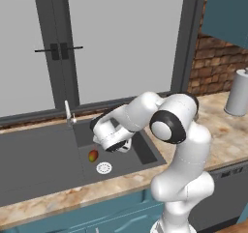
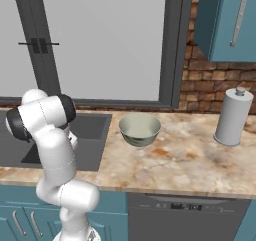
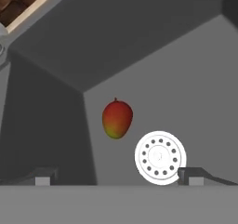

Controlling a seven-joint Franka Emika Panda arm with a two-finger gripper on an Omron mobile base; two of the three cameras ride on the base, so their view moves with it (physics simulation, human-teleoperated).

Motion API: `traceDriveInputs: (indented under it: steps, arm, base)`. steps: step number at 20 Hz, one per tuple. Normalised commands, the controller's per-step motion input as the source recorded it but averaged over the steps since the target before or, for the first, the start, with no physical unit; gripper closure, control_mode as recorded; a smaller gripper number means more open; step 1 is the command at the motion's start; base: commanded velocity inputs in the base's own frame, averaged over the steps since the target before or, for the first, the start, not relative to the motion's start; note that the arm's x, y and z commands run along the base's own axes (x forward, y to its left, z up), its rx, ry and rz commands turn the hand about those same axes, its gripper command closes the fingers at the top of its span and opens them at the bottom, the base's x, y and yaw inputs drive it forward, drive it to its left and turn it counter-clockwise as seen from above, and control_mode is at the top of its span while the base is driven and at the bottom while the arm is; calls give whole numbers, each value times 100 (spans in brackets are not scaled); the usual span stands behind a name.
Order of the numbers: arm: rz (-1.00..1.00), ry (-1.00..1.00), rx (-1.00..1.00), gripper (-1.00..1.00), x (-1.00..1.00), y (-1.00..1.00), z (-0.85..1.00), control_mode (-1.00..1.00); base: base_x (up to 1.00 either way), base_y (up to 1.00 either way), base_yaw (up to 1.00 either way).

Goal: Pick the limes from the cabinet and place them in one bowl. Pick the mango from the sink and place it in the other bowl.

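The mango (image 1: 93, 155) is seen in the left base view on the sink (image 1: 43, 154) floor beside the drain (image 1: 104, 167), just below the lowered hand. The right base view adds a grey-green bowl (image 2: 140, 129) and the cabinet (image 2: 226, 21). In the hand view, the gripper (image 3: 116, 177) is spread wide, holding nothing; the mango (image 3: 117, 119) lies ahead between the jaws, untouched, the drain (image 3: 160, 157) nearer one fingertip.

Kitchen here: dark sink (image 1: 43, 164) with faucet (image 1: 68, 112) set in marble table (image 2: 190, 160), brick backsplash (image 2: 220, 77), teal cabinet (image 2: 225, 20), dishwasher (image 2: 185, 217) below, paper towel roll (image 2: 232, 117), big window (image 1: 121, 38).
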Motion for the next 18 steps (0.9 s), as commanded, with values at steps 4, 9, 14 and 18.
traceDriveInputs:
  steps: [4, 9, 14, 18]
  arm:
    - [0, -2, 0, -100, 6, 7, -18, -100]
    - [0, 0, 0, -100, 0, 0, -2, -100]
    - [0, 0, 0, -100, 5, 0, -19, -100]
    - [0, 0, 0, -100, 11, 1, -22, -100]
  base:
    - [0, 0, 0]
    - [0, 0, 0]
    - [0, 0, 0]
    - [0, 0, 0]
